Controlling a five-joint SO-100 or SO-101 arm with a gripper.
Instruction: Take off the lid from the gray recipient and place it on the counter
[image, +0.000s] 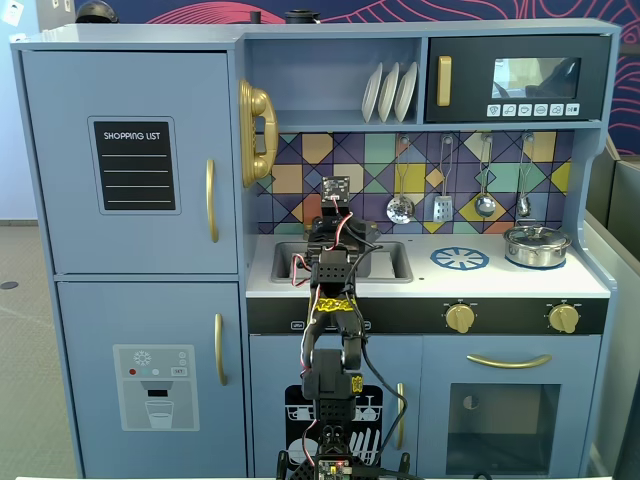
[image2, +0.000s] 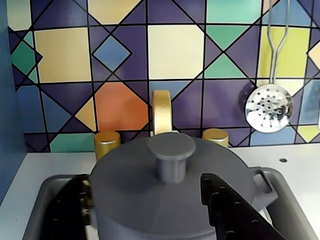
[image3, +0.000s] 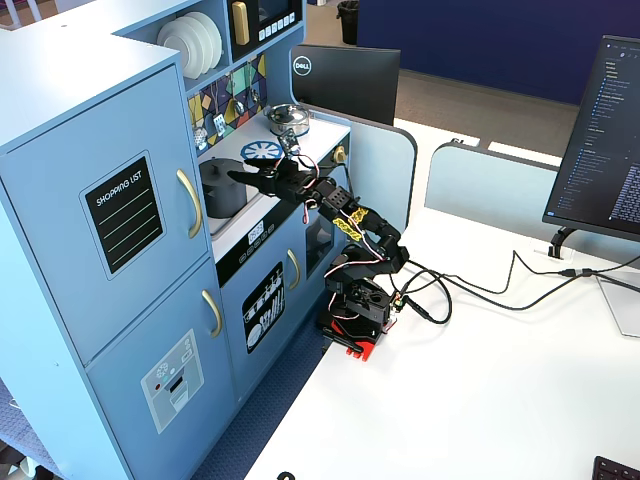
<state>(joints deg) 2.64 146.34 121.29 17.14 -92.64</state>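
Note:
The gray recipient (image2: 150, 220) stands in the sink (image2: 50, 200) with the lid (image2: 145, 175) on it; the lid's knob (image2: 171, 155) is upright and free. My gripper (image2: 150, 200) is open, one finger on each side of the knob: the left finger (image2: 75, 205) beside the lid's left edge, the right finger (image2: 230, 210) over its right front. In a fixed view, the gripper (image3: 250, 175) reaches over the pot (image3: 220, 190). In the other fixed view my arm hides the pot. The counter (image: 520, 280) is white with a blue burner print (image: 460, 259).
A shiny silver pot (image: 536, 245) with its own lid stands on the counter's right end. A gold faucet (image2: 161, 111) and two gold knobs stand behind the sink. Utensils such as a skimmer (image2: 269, 107) hang on the tiled wall.

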